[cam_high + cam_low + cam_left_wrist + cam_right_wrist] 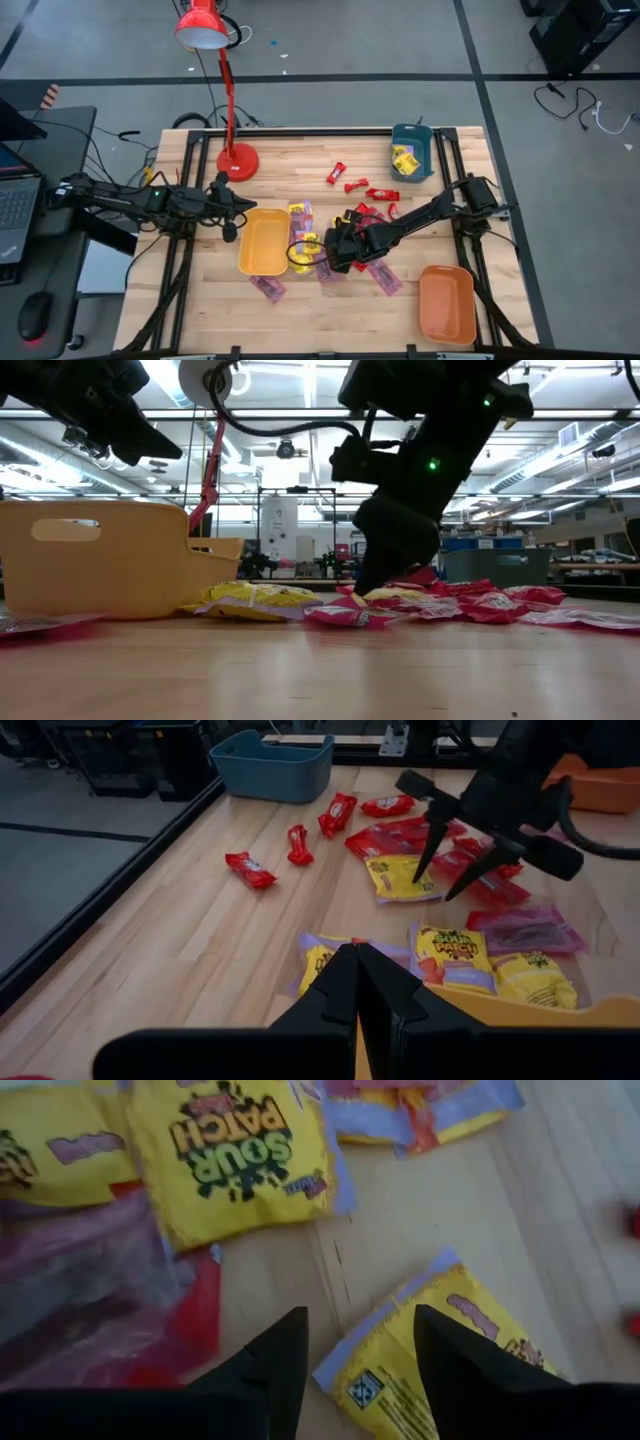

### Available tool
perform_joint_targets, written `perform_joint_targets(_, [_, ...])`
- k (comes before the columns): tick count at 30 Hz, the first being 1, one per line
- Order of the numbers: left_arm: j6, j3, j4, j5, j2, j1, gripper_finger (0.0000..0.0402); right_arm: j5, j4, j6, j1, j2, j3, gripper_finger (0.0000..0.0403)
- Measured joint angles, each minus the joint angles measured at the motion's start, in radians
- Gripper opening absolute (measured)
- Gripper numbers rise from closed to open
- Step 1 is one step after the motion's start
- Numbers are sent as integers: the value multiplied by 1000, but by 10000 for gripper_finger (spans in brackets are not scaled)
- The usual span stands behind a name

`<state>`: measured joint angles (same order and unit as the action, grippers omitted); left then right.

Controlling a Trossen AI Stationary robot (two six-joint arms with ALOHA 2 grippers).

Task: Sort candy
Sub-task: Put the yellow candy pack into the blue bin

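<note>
Candy lies scattered mid-table: red sweets (356, 185), yellow packets (455, 955) and pinkish-purple packets (385, 278). My right gripper (355, 1345) is open and points steeply down into this pile. Its fingers stand on either side of the corner of one yellow packet (440, 1365), which lies flat on the wood and also shows as the yellow packet (400, 878) in the left wrist view. My left gripper (358, 960) is shut and empty, hovering at the far left corner of the yellow tray (262, 242). More yellow packets (404, 160) lie in the teal bin (412, 140). My right gripper has its fingertips (420, 870) low over the yellow packet's edge, coming from above and slanting from the table's right. I cannot tell whether they touch the packet or the wood.
An orange tray (446, 303) stands at the near right corner. A red desk lamp (236, 158) stands at the far left of the table. Bare wood lies along the near edge between the two trays.
</note>
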<state>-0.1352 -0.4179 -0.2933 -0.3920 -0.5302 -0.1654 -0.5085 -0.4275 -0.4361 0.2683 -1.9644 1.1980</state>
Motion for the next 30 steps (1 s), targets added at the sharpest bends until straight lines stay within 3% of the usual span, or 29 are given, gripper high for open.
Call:
perform_joint_targets(15, [0,0,3,0,0,0,8,26,3,-66,-30,-60,1,156])
perform_joint_targets(19, [0,0,3,0,0,0,8,43,-2,-84,-35,-62,1,111])
perform_joint_targets(24, [-1,0,3,0,0,0,8,50,-1,-67,-39,-63,0,18])
perform_joint_targets(30, [-1,0,3,0,0,0,8,52,9,-65,-43,-64,-2,2])
